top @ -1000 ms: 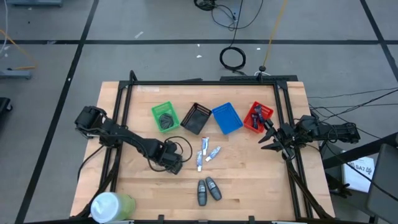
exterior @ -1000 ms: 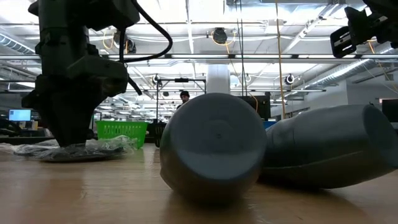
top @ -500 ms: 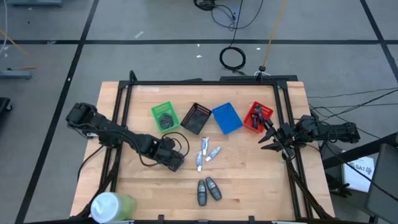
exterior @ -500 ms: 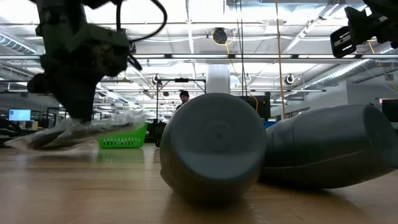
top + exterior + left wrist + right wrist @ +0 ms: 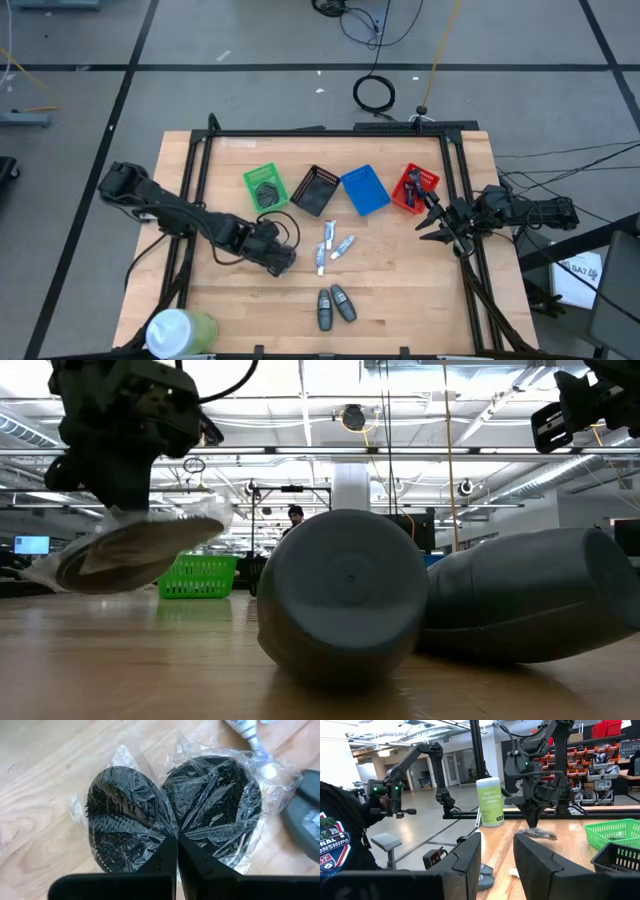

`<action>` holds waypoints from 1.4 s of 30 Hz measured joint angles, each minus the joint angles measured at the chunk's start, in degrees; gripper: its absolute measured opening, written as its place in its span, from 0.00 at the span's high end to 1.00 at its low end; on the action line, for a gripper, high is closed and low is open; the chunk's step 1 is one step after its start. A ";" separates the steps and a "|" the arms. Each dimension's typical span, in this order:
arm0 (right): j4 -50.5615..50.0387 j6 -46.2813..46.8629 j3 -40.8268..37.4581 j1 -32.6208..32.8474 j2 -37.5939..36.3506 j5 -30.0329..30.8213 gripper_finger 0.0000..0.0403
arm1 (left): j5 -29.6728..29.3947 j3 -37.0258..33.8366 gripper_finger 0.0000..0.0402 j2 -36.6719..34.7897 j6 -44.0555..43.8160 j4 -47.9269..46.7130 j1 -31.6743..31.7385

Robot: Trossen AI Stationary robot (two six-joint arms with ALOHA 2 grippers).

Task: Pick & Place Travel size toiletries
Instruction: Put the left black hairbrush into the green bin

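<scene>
Gripping wrapped dark bundle (image 5: 175, 815) off table (image 5: 400, 300), left end effector (image 5: 176, 851) clamped; right end effector (image 5: 497, 855) parted, empty.

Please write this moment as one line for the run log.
left end effector: shut on wrapped dark bundles, lifted off table | right end effector: open, waiting beside red basket

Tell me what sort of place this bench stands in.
Likely a robotics lab or workshop: another robot arm beyond the table, red parts bins on racks, and an open industrial ceiling with strip lights.
</scene>
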 joint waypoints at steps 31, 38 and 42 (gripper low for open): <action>-0.37 -0.20 0.00 0.01 0.00 0.02 0.74 | 10.75 0.02 0.54 9.07 -4.11 -7.72 0.33; -0.37 -0.20 0.00 0.00 0.00 0.02 0.74 | 10.37 0.13 0.54 6.15 -6.26 -11.52 1.60; -0.43 0.04 0.00 0.00 0.00 0.02 0.74 | 6.34 0.05 0.57 4.73 -8.80 -15.26 1.95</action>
